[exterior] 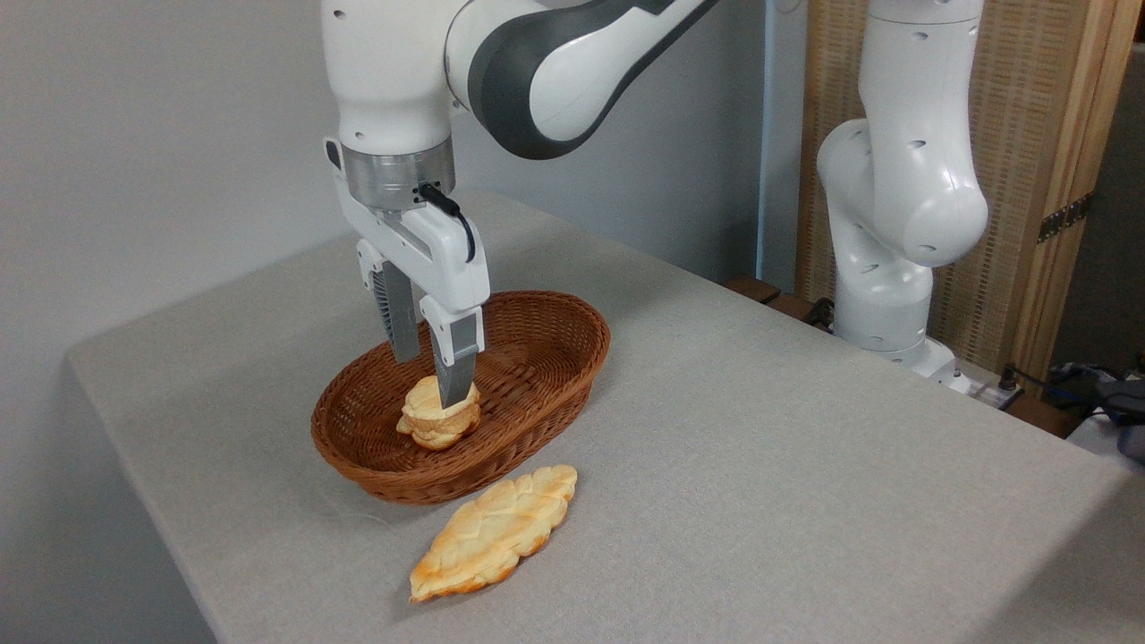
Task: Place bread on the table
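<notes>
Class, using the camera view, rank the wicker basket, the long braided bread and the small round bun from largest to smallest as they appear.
1. Wicker basket
2. Long braided bread
3. Small round bun, partly hidden by the gripper

The braided bread lies nearer the camera, but the gaps look clear.

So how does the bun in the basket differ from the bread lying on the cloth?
The round bun is small, thick and layered; the braided bread is long, flat and leaf-shaped. The bun sits inside the wicker basket with the open jaws above it; the braided bread lies free on the table. Both are golden-tan.
</notes>
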